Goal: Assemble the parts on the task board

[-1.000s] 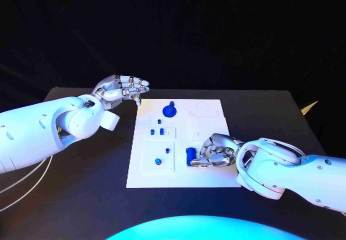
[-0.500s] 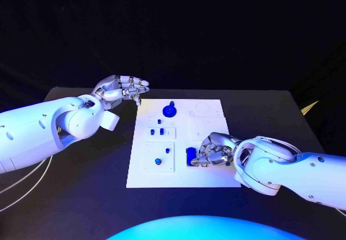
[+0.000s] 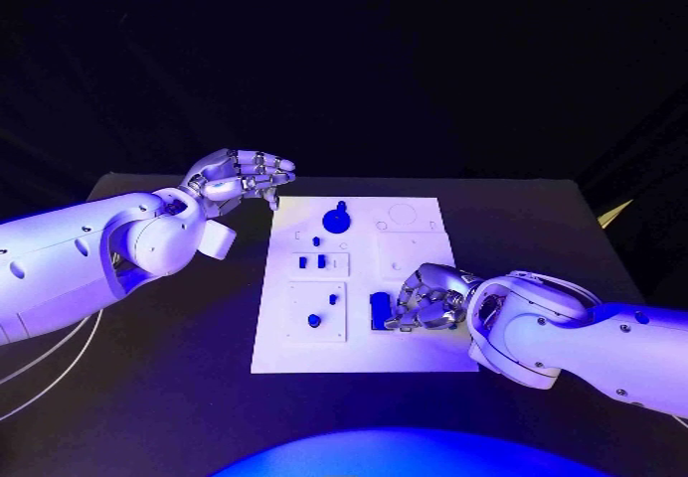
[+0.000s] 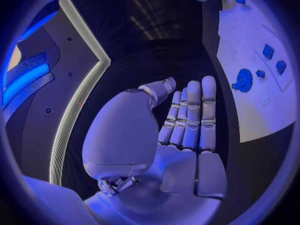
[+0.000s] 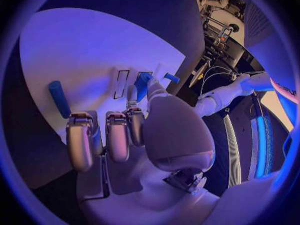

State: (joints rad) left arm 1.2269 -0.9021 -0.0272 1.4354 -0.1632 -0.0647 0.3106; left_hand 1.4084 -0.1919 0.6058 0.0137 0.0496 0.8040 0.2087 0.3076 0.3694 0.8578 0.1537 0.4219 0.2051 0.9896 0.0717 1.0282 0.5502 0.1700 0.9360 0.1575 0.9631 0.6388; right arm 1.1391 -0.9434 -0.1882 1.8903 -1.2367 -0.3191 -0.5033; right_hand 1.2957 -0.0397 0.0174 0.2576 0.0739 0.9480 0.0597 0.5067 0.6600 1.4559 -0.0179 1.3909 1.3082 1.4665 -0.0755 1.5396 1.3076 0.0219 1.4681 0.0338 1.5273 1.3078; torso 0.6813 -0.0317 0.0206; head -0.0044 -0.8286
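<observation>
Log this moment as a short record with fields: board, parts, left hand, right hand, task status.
board: white task board flat in the middle of the black table
parts: round blue part at the board's far end; small blue parts mid-board; a larger blue part by the right hand
left hand: left hand raised off the board's far left corner, fingers nearly straight, holding nothing
right hand: right hand low over the board, fingers at the larger blue part; grip cannot be told
task status: assembly not finished

black table [image 3: 172, 397], white cables [image 3: 43, 360]
</observation>
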